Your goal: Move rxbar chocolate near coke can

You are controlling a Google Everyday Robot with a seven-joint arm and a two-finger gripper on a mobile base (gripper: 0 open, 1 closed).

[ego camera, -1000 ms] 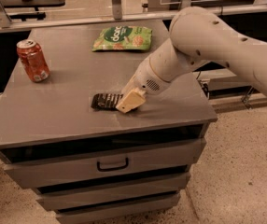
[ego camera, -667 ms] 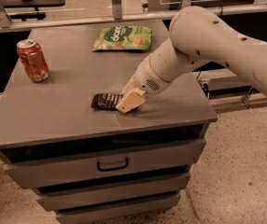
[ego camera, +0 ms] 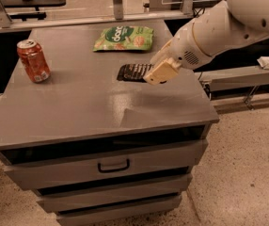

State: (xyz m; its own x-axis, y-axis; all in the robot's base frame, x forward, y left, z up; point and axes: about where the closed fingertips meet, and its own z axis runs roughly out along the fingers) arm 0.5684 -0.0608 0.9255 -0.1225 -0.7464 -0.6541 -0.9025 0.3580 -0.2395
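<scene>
Rxbar chocolate is held up above the grey surface, well apart from the coke can and off to the can's right as the camera sees it, with bare top between the two. The hand sits at the end of the bar farthest from the can, touching or overlapping that end. It is clamped on the wrapper, not only resting against it.

The bar looks light, thin and fairly stiff along its length, with a slick dark wrapper that would likely slide easily on the smooth top. A pinch across the narrow width, near the end farthest from the can or closer to the middle, seems the sound hold. Gripped only at the far end, the free end pointing toward the can may droop or swing. It is not fragile, though a hard squeeze could dent the bar or crinkle the film.

The can stands upright and looks light enough to tip if bumped, so the bar should probably be set down just short of it. A green snack bag lies farther back than the can and to its right, out of the straight path between bar and can.
</scene>
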